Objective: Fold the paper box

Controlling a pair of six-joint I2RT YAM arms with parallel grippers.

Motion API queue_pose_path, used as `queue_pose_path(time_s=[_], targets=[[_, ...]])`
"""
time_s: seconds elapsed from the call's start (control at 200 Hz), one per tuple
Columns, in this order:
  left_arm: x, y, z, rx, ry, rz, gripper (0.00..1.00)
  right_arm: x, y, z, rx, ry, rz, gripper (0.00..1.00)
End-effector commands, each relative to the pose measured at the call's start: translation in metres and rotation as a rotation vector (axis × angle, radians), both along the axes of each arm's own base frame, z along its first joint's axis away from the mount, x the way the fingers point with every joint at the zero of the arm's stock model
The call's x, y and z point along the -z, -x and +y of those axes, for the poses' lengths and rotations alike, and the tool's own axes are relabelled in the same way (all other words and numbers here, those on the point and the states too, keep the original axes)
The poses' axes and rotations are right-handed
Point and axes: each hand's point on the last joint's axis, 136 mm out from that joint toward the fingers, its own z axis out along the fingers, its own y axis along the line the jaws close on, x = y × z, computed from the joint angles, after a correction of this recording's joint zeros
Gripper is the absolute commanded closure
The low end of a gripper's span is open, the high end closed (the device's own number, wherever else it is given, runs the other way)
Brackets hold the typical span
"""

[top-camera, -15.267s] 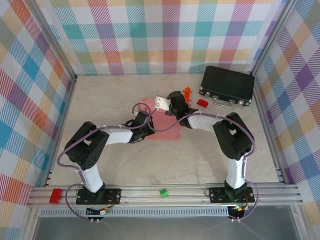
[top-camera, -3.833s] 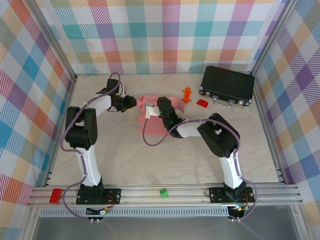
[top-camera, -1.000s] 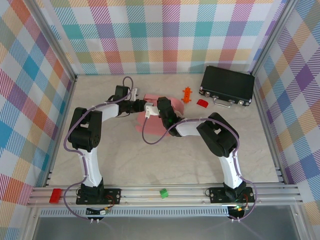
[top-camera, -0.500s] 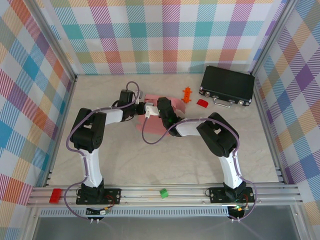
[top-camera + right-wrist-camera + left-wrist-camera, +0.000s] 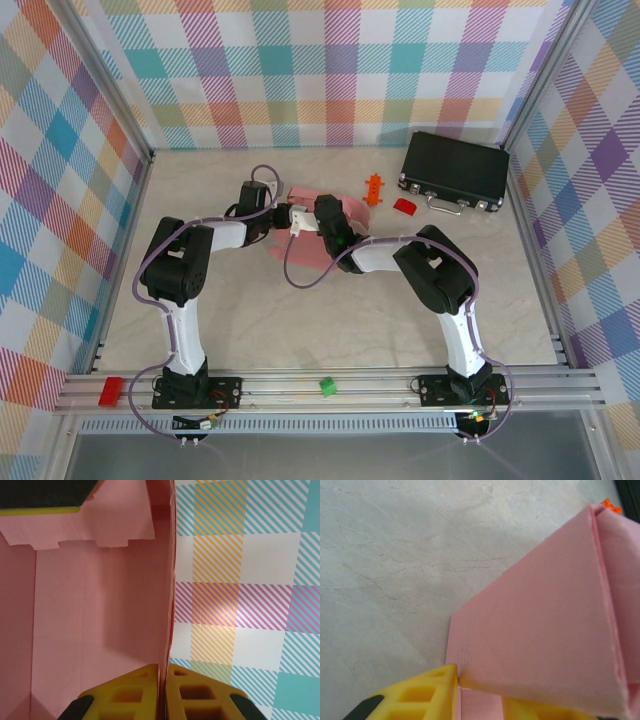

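The paper box point(image 5: 310, 250) is salmon-pink card, part folded, in the middle of the table toward the back. My left gripper point(image 5: 283, 216) meets it from the left. In the left wrist view the left gripper point(image 5: 480, 695) is closing on a folded flap of the paper box point(image 5: 540, 630): one yellow finger point(image 5: 420, 697) presses the flap's edge and the flap covers most of the other. My right gripper point(image 5: 303, 218) is beside it. In the right wrist view the right gripper point(image 5: 164, 667) is shut on an upright wall of the paper box point(image 5: 100, 620), thin card pinched between its pads.
A black hard case point(image 5: 455, 170) stands at the back right, with a small red block point(image 5: 404, 206) and an orange piece point(image 5: 375, 188) in front of it. A green block point(image 5: 327, 385) and a red block point(image 5: 110, 390) rest on the near rail. Plaid walls point(image 5: 240, 580) enclose the table.
My left gripper has slid right to the box's left edge and its jaws have narrowed onto the flap. The right gripper has kept its hold and place.
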Motion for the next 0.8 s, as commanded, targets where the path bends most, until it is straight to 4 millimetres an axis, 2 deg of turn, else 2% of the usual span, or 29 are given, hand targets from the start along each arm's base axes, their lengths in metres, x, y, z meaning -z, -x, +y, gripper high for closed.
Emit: queue_pose_path(time_s=[0.0,0.09,0.34,0.49,0.605,0.725,0.795], targets=[[-0.027,-0.003,-0.009,0.031,0.032,-0.096,0.79,-0.002,0.003,0.003,0.000,-0.021,0.008,0.88],[-0.029,-0.002,-0.013,0.051,0.044,-0.110,0.84,-0.002,0.003,0.003,0.001,-0.022,0.008,0.88],[-0.028,0.003,-0.015,0.076,0.022,-0.115,0.91,-0.002,0.007,0.004,0.004,-0.026,0.011,0.88],[-0.030,0.012,-0.011,0.079,-0.008,-0.127,0.93,-0.009,0.011,0.004,0.005,-0.045,0.000,0.83],[-0.032,0.019,-0.006,0.079,-0.040,-0.133,0.94,-0.020,0.014,0.005,0.009,-0.072,-0.009,0.74],[-0.034,0.026,0.000,0.074,-0.081,-0.131,0.95,-0.029,0.020,0.004,0.014,-0.096,-0.014,0.54],[-0.035,0.031,0.003,0.069,-0.095,-0.126,0.95,-0.034,0.025,0.004,0.013,-0.108,-0.019,0.46]])
